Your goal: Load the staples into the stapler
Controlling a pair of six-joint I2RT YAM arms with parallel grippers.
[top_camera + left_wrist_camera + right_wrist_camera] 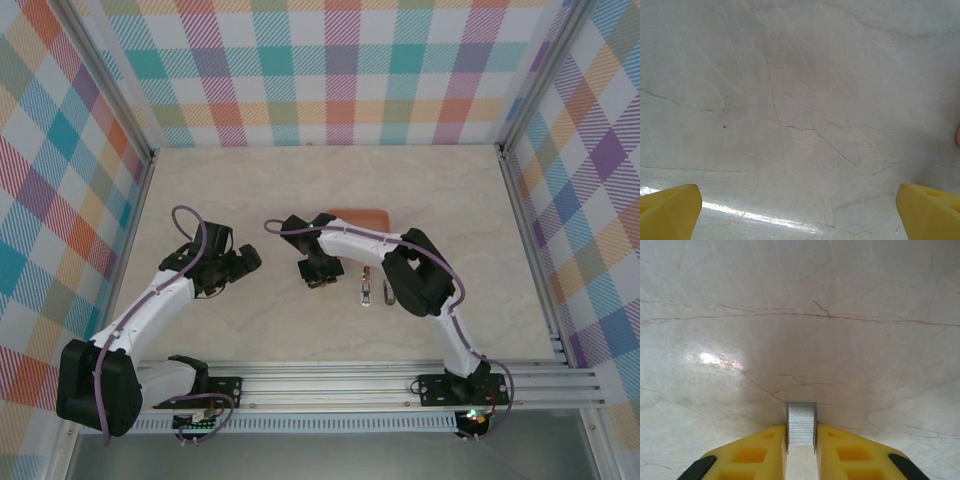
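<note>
Staple strip [801,419], a short grey metallic block of fine ridged staples, sits pinched between the two yellow fingers [760,454] of the right gripper [801,434]. Both inner faces press against its sides, so the jaws stand narrow and closed on it. Beneath it lies the pale marbled tabletop [850,340], veined with thin brown lines. Whether the strip rests on that surface or hangs just above it cannot be told.

From above, the stapler [366,287] lies on the table as a slim silver and red thing, its length running from the near edge toward the back wall. It is too small to say whether it stands open. The right gripper [318,277] hangs just beside the stapler, on the side toward the left arm, pointing down at the table and apart from the stapler. The staple strip is therefore near the stapler and not in it. A coral-pink tray [358,216] lies beyond the stapler, toward the back wall, partly covered by the right arm's white link.

The left gripper [243,263] sits well apart from the stapler, farther off on that same side than the right gripper. In its wrist view its yellow fingertips [670,212] show at the two lower corners, spread wide with nothing but bare table between them.
</note>
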